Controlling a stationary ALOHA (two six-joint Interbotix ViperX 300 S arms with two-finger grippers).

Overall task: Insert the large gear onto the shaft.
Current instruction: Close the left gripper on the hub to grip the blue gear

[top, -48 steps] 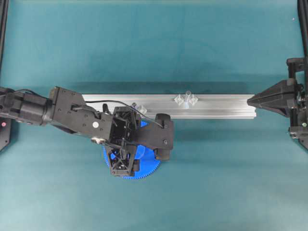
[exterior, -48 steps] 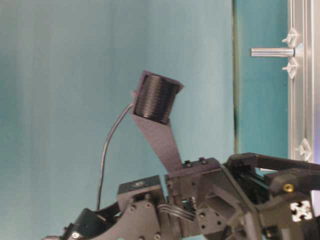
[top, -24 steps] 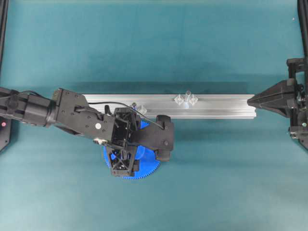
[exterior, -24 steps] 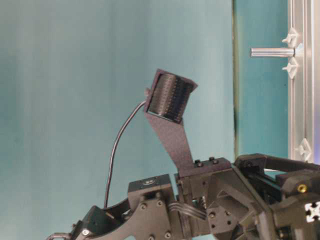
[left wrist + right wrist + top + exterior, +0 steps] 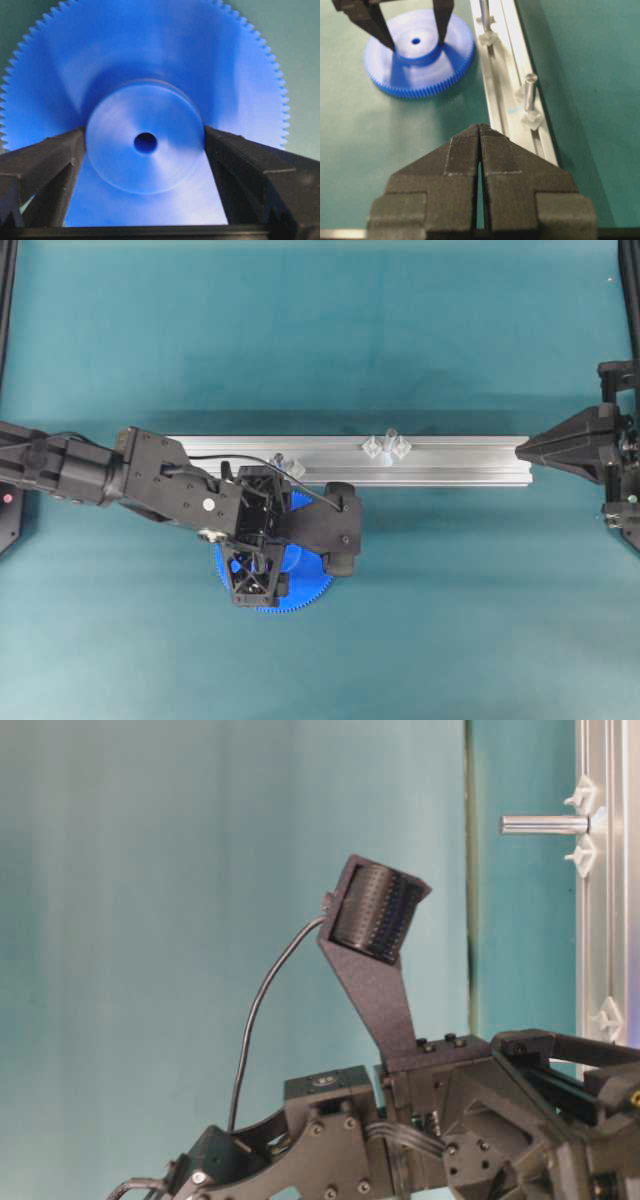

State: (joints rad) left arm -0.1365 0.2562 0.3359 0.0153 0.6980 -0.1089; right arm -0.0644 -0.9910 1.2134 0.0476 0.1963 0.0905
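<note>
Left pincer straddles large gear hub, unclosed.

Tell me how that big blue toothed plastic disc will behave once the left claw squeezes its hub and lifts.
The big blue toothed plastic disc looks rigid, so it probably won't flex. Its round raised hub looks smooth, so it might slip or turn between the open left claw's fingers. Being thin and wide, it may tilt when lifted.

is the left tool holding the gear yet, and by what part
Not yet. The left tool stands open, its fingers flanking the raised hub of the large gear, which lies flat on the table.
</note>
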